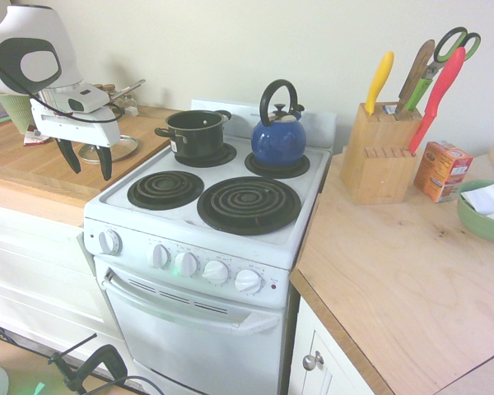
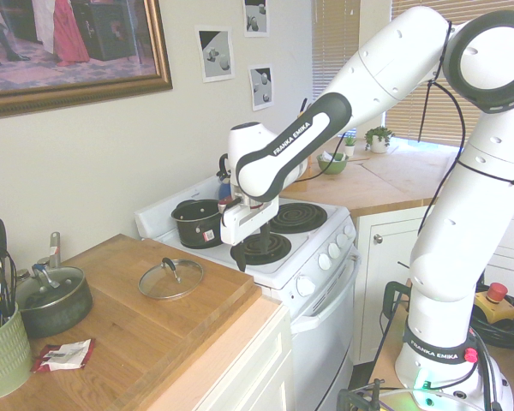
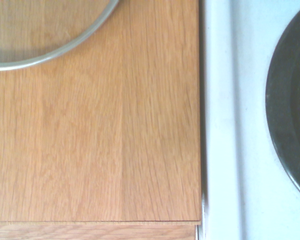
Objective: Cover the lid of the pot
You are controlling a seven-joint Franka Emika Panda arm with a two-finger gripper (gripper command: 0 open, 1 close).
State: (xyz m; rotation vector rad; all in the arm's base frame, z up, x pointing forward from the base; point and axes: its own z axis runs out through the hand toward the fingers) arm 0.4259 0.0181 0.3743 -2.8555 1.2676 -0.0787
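Relative to the stove (image 1: 114, 191): the gripper (image 1: 84, 158), fingers spread and empty, hangs by its counter-side edge; the glass lid (image 2: 170, 279) lies on the counter beside it; the black pot (image 1: 196, 134) sits uncovered on its back burner. Reaching the lid seems in hand; next, grasp its knob (image 2: 168, 263).

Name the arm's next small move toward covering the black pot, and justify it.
Probably shift the open end effector sideways, away from the white stove, until it is above the round clear glass lid with a silver rim. The lid lies on the wooden counter, its rim off to one side in the wrist view, and the black two-handled pot is uncovered.
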